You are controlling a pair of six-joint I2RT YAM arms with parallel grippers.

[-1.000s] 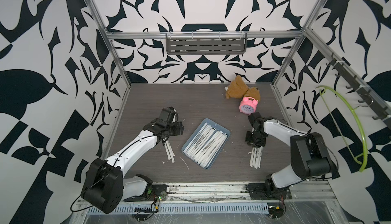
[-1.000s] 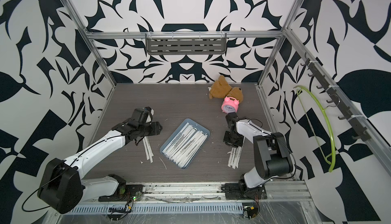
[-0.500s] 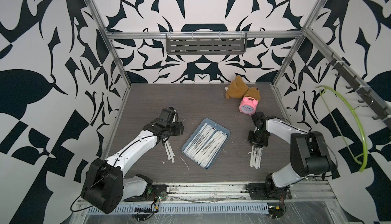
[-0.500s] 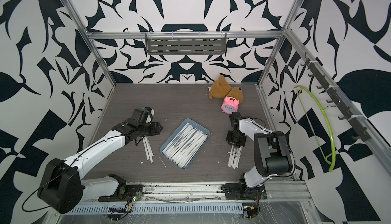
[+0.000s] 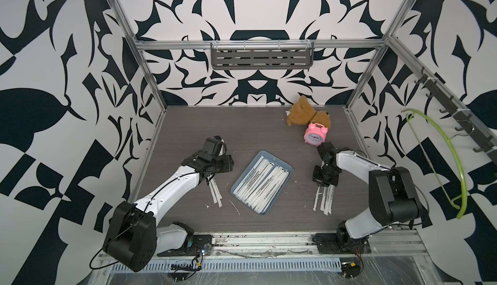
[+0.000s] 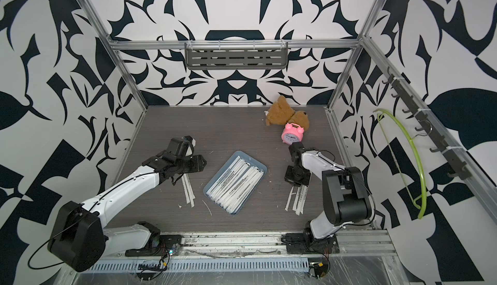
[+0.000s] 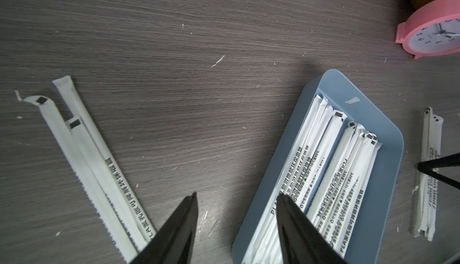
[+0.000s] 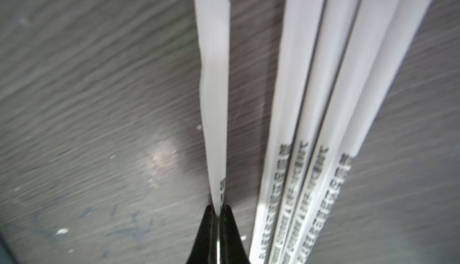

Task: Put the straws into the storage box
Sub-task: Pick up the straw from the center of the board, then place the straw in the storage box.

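Bright, even light is coming from overhead, laying a soft shadow just beside the tray (image 7: 390, 188). The walls (image 5: 67, 55) are slanting outward in both top views. Up close, the straws (image 8: 311, 76) are blurring, and glare is shining off the table (image 8: 159, 158).

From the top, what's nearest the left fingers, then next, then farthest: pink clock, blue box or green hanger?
1. Box, mid-table, just beside them.
2. Clock, back right of the table.
3. Hanger, out on the right wall.

The right claw (image 8: 219, 210), agape before, now tight around one straw (image 8: 214, 76)
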